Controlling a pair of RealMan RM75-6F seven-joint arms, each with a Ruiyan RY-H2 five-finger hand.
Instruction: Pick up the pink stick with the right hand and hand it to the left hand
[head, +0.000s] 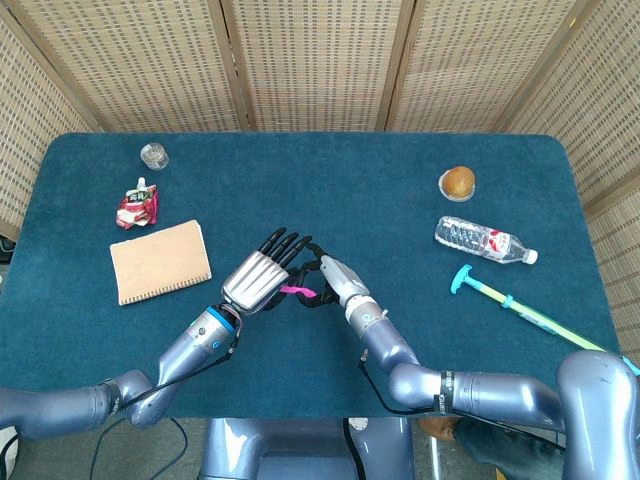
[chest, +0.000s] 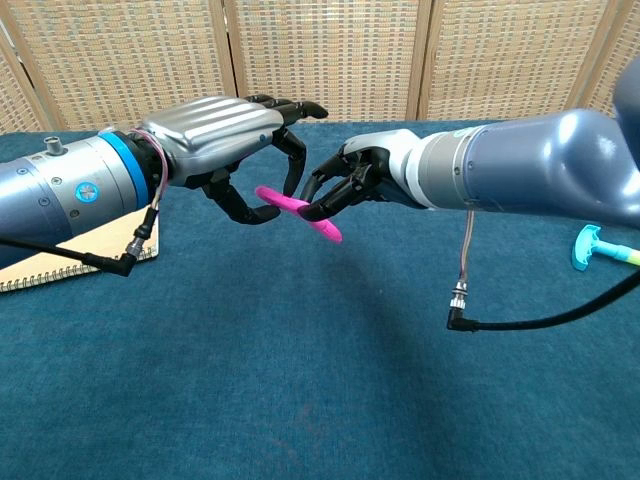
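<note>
Held up over the table's centre, the pink stick (chest: 299, 212) is pinched by the right hand (chest: 350, 184), its 10 o'clock tip under the left hand's (chest: 222, 135) spread, empty fingers; early release risks dropping it.

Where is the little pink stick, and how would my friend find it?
Look at the middle of the blue table, where two robot arms meet. The pink stick is up in the air, pinched by the right robot hand, with the left robot hand reaching around its other end. It is the only bright pink thing there.
</note>
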